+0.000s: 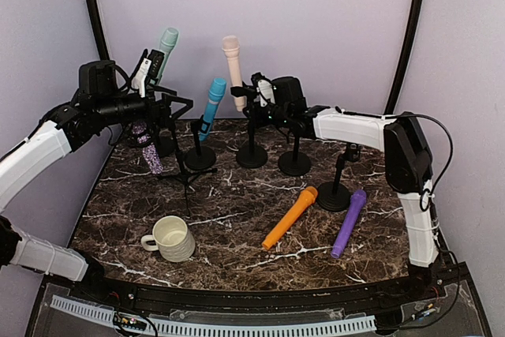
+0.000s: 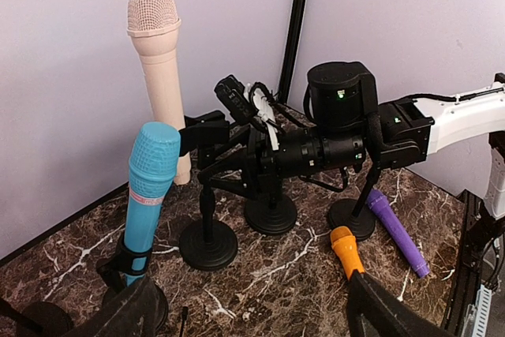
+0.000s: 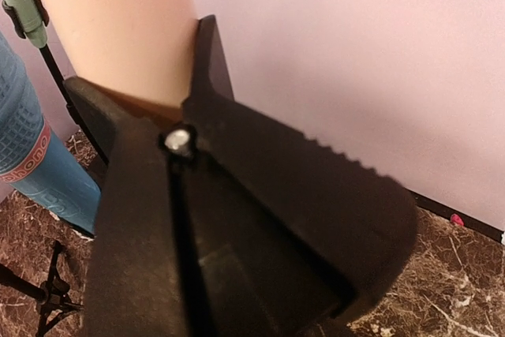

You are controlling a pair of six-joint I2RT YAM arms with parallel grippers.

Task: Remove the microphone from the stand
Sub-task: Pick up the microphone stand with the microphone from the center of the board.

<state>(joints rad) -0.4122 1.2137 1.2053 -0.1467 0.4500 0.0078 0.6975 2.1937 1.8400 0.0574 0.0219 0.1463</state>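
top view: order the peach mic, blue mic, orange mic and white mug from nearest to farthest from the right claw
1. The peach tapered microphone, upright at the back, between the jaws of the right claw.
2. The blue textured microphone, upright just left of it.
3. The orange plastic microphone, lying flat, front right of centre.
4. The white ribbed mug, front left.

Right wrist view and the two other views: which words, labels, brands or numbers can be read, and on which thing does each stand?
The pink band on the blue microphone: dark letters, seen tilted and cut off, "phon" readable.
Same band in the left wrist view: too small to read.
The beige microphone and the cup: no text visible.
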